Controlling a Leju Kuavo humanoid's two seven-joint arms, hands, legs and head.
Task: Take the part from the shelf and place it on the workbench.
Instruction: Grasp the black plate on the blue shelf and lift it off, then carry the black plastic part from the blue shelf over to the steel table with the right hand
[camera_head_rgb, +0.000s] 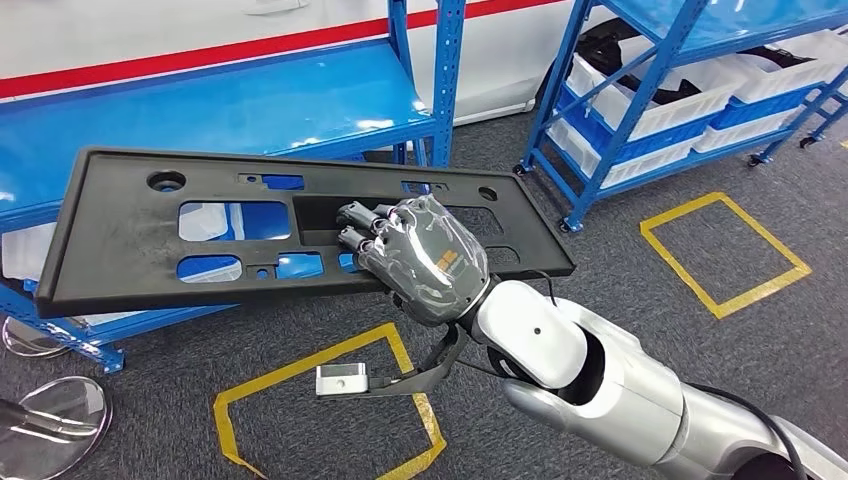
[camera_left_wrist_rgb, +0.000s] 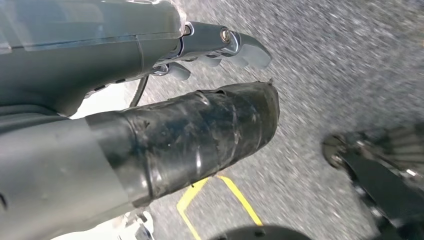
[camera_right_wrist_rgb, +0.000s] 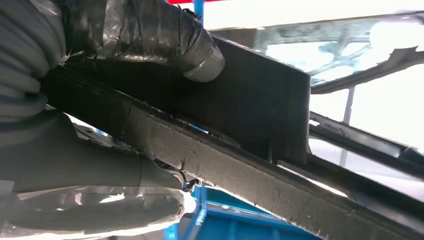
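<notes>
The part is a long flat black plastic panel (camera_head_rgb: 130, 240) with several cut-outs. It hangs tilted in the air in front of the blue shelf (camera_head_rgb: 250, 105). My right hand (camera_head_rgb: 420, 260) grips its near long edge, fingers hooked into a recess on top. In the right wrist view the thumb (camera_right_wrist_rgb: 150, 35) presses on one face of the panel's rim (camera_right_wrist_rgb: 235, 170) and the other fingers lie on the opposite face. My left hand (camera_left_wrist_rgb: 150, 100) hangs over grey carpet, fingers apart with nothing between them.
A second blue rack (camera_head_rgb: 680, 90) with white bins stands at the back right. Yellow tape squares (camera_head_rgb: 725, 250) mark the grey carpet. A chrome stool base (camera_head_rgb: 50, 415) stands at the lower left. A small white box (camera_head_rgb: 342, 380) hangs below my right wrist.
</notes>
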